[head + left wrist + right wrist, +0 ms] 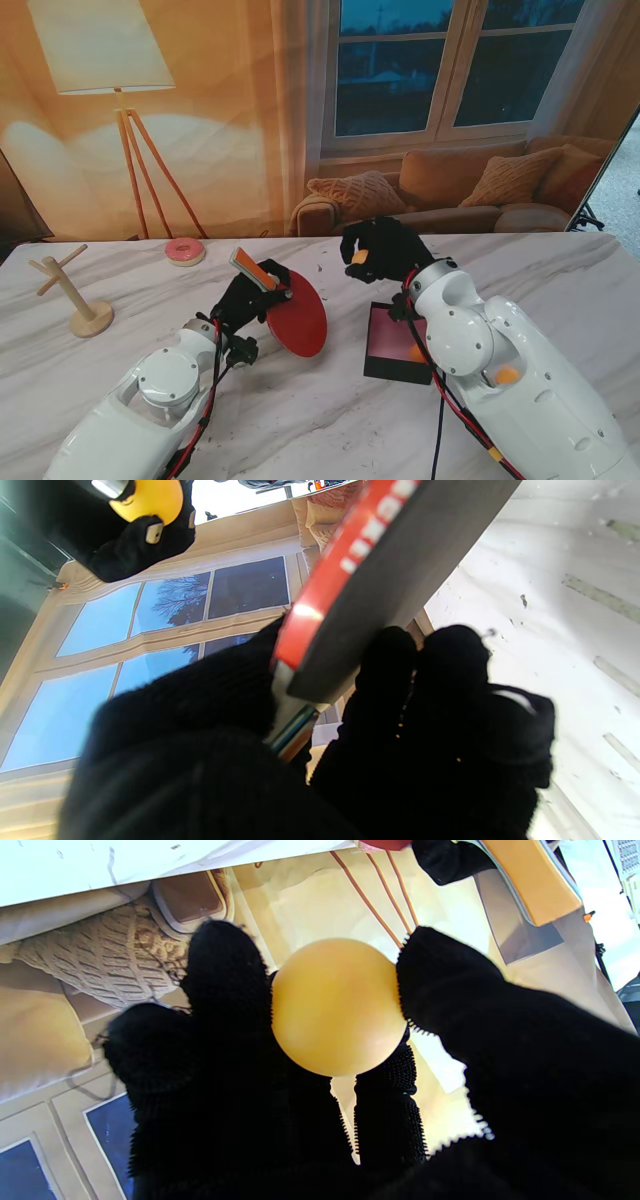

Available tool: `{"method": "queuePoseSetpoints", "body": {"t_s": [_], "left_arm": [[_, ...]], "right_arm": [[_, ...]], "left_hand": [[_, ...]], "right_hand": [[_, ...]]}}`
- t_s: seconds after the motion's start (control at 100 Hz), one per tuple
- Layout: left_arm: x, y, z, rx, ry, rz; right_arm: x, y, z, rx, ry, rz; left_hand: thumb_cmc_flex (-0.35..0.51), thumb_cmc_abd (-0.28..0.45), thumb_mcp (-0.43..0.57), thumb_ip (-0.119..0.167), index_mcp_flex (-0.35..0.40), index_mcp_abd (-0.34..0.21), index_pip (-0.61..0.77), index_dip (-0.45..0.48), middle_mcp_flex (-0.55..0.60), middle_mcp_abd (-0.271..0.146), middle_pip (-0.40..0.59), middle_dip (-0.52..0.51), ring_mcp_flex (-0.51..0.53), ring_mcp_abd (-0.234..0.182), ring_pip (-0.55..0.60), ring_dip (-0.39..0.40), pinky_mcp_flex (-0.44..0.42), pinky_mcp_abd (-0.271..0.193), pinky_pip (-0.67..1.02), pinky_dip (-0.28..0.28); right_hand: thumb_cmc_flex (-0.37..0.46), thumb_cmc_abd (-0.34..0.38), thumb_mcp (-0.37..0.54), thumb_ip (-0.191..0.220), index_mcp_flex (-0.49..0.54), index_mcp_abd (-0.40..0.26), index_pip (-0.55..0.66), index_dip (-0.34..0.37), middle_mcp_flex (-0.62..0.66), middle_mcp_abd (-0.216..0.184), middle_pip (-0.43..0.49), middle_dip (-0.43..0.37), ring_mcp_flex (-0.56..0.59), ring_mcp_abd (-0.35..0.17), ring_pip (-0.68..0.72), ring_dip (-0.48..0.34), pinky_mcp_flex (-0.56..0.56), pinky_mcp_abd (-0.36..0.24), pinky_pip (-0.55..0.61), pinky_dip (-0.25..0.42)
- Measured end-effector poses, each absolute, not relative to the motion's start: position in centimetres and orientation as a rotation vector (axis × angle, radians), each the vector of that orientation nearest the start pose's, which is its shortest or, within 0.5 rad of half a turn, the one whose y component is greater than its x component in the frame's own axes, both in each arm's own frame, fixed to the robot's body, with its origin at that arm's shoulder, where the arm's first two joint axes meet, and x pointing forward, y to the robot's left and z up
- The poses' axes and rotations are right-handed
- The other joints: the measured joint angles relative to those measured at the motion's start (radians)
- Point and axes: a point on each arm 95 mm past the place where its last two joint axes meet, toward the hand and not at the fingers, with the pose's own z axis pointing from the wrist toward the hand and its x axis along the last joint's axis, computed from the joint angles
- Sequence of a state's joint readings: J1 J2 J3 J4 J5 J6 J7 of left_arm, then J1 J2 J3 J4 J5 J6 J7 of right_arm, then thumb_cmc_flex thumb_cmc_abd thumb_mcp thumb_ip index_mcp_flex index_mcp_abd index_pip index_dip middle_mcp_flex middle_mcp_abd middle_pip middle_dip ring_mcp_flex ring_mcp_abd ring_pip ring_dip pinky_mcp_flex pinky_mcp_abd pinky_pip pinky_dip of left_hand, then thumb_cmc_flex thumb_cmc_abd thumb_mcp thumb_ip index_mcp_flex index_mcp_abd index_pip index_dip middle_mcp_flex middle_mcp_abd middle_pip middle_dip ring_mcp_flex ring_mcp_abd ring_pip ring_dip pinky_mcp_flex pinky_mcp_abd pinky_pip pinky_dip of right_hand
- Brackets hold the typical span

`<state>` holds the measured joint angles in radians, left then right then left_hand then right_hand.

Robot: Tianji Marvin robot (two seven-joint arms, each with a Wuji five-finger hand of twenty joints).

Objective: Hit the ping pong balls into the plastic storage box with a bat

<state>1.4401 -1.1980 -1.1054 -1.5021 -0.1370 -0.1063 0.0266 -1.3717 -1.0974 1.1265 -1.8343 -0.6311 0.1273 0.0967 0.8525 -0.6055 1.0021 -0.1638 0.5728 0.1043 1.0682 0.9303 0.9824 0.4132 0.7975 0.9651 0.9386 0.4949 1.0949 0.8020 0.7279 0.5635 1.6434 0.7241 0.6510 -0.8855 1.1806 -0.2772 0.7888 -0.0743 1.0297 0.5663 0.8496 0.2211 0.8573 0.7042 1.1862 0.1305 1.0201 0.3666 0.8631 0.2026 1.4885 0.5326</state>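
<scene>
**A:** Layout at that point?

**B:** Marble-look table (330, 420), hard and slick. Dark storage box (395, 345) sat between my arms, just beside my right forearm, nearer to me than both hands. Rigid, rectangular, reddish inside, with what looked like one orange ball (416, 352) already in it.

**A:** Bat?

**B:** My left hand (245, 297) was wrapped tight on the bat (298, 317) handle. Flat red rubber face, roughly oval, wooden handle. Its long axis ran from my left hand toward the right and nearer to me, face tilted up toward the raised ball.

**A:** And the ball in play?

**B:** My right hand (385, 250) pinched a ping pong ball (339, 1006) between gloved fingertips (440, 980), held above the table, farther from me than the box and to the right of the bat. Smooth, orange-yellow, light. My read: the bat was the nearer striker, and the hit had to send the ball back toward me into the box.
</scene>
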Motion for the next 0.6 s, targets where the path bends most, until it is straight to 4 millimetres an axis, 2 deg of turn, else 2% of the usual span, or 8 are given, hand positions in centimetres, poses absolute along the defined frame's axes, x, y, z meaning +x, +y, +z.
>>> {"method": "queuePoseSetpoints", "body": {"t_s": [0.24, 0.6], "left_arm": [[42.7, -6.2, -31.8, -2.193, 0.754, -2.303], [42.3, -6.2, -31.9, -2.195, 0.757, -2.286]], "right_arm": [[42.4, 7.6, -18.2, 1.286, 1.314, 1.925], [42.4, 8.7, -18.9, 1.301, 1.351, 1.927]], "left_hand": [[-0.011, -0.002, 0.015, -0.001, 0.0, 0.0, 0.003, 0.001, 0.011, -0.001, -0.01, 0.003, 0.0, 0.0, 0.0, 0.0, 0.0, 0.0, 0.0, 0.0], [-0.013, -0.008, 0.026, -0.001, 0.011, 0.0, 0.011, 0.002, 0.015, -0.001, -0.01, 0.006, 0.0, 0.0, 0.0, 0.0, -0.001, 0.001, 0.0, 0.011]], "right_hand": [[0.0, 0.0, 0.0, 0.0, 0.0, 0.0, 0.0, 0.0, 0.0, 0.0, 0.0, 0.0, 0.0, 0.0, 0.0, 0.0, 0.0, 0.0, 0.0, 0.0], [0.001, 0.02, -0.009, 0.0, 0.0, 0.0, -0.01, -0.003, 0.0, 0.0, -0.015, 0.0, -0.013, 0.0, 0.0, 0.009, -0.018, -0.001, -0.009, 0.0]]}}
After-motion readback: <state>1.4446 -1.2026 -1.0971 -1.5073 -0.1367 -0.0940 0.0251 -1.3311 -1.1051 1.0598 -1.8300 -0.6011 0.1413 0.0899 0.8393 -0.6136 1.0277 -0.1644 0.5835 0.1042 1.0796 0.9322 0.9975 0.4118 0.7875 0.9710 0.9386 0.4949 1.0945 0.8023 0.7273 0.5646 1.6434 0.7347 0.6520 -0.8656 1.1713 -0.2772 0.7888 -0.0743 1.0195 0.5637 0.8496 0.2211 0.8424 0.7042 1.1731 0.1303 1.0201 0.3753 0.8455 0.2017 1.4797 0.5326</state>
